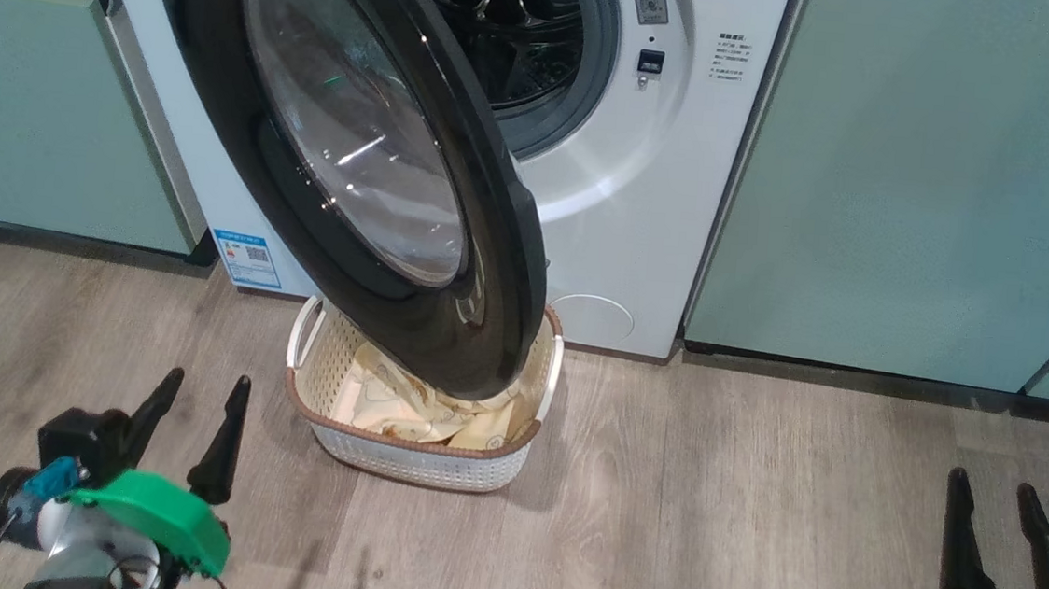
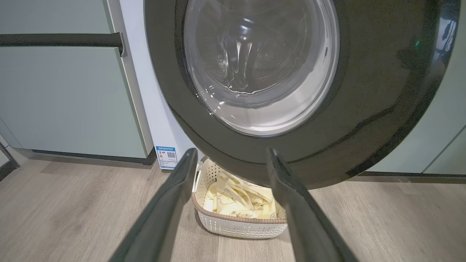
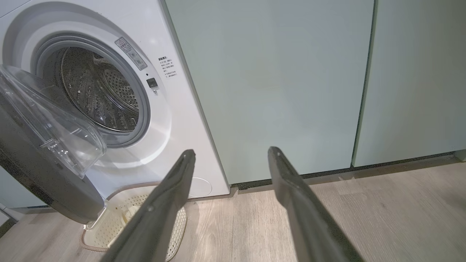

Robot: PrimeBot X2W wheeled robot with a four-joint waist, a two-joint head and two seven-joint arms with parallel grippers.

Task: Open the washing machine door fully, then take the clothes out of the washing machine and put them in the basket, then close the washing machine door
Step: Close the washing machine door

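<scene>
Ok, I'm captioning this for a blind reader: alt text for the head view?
The washing machine door stands open above the basket holding pale yellow clothes. The left gripper and right gripper, both open, sit at the bottom corners.

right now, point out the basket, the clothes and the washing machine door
the basket (image 1: 417, 466): head view, perforated front wall
the clothes (image 1: 385, 398): head view, pale yellow fold
the washing machine door (image 1: 213, 83): head view, black rim

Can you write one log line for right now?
door: open | clothes: in basket | left end effector: open, empty | right end effector: open, empty | next: close door
</scene>
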